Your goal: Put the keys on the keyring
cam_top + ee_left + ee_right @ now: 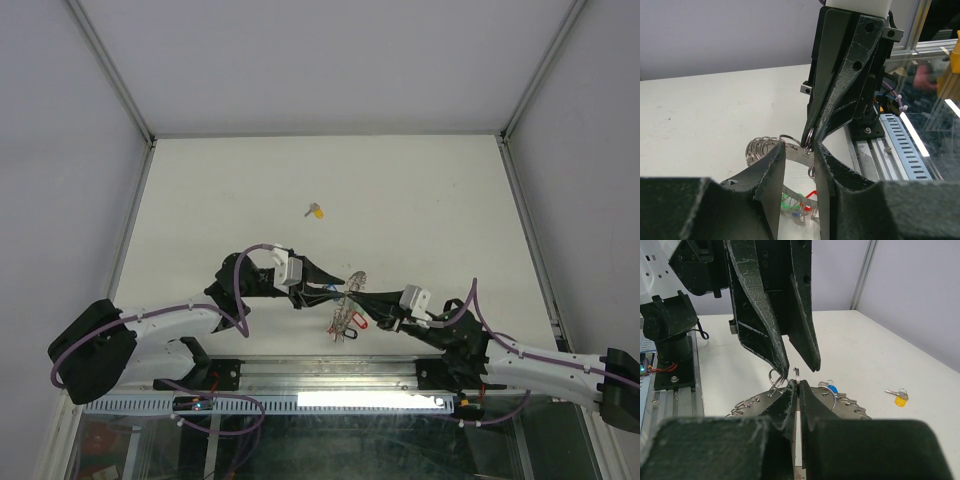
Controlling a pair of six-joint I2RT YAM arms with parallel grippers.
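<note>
White table (400, 190), grey walls (320, 60) around it, metal posts (110, 70) at the corners. Along the near edge a metal rail (330, 375), a lit strip (370, 400), a slotted duct (907, 145).

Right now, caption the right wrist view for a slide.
Right fingers pinch the keyring beneath the left fingers; yellow-tagged key lies apart on table.

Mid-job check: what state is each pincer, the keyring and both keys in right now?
right pincer: shut on the keyring's rim.
left pincer: jaws apart astride the rim; grip unclear.
keyring: held by the right pincer, tags hanging below.
yellow-tag key: lying loose on the table, apart from the keyring.
blue-tag key: at the keyring's edge; threaded or not, cannot tell.
</note>
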